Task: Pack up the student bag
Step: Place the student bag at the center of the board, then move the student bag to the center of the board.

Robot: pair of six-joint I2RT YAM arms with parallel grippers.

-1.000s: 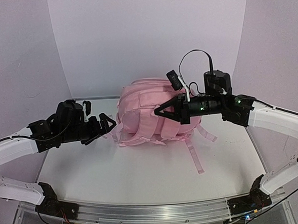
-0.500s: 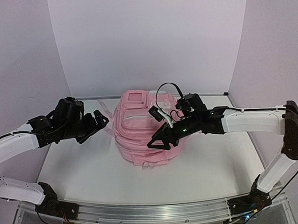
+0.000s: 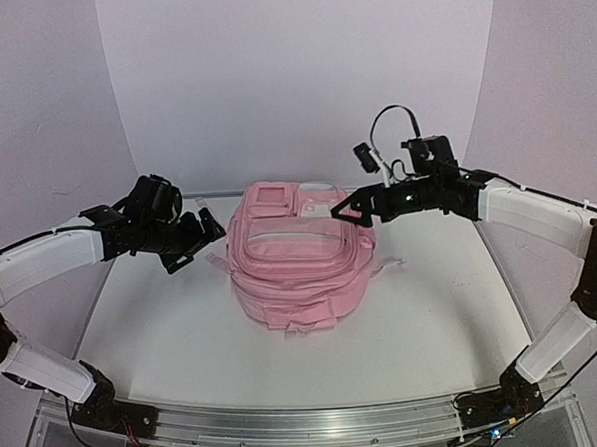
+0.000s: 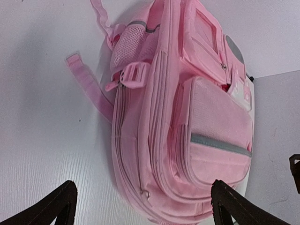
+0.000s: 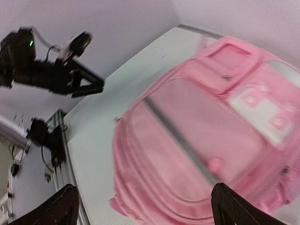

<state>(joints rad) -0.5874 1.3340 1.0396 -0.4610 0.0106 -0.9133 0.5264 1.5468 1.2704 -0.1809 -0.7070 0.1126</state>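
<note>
Ok, status. The student bag [image 3: 299,269] lies flat in the middle of the table [image 3: 444,316], front pockets facing up and top end toward the back wall. Neither hand is on it.

Left hand [image 3: 201,244]: released, fingers spread wide, nothing between them. It hangs beside the bag's left side, near the fabric but apart from it. Its wrist view runs along that side of the bag:
- mesh side pocket [image 4: 129,42]
- pink buckle [image 4: 133,75] just below the pocket
- loose strap [image 4: 91,89] lying on the table
- grey strip [image 4: 220,143] across the front pocket

Right hand [image 3: 350,214]: also released, fingers wide apart, holding nothing. It sits in the air over the bag's top right corner, clear of it. Its wrist view looks down on the bag's front, with a white patch [image 5: 260,110] near the top end and a dark zip line running across the big pocket. That view is somewhat blurred, so I can't make out finer detail. The left hand shows in its upper left, off the far side of the bag.

A short strap end [image 3: 391,266] pokes out onto the table at the bag's right side.
</note>
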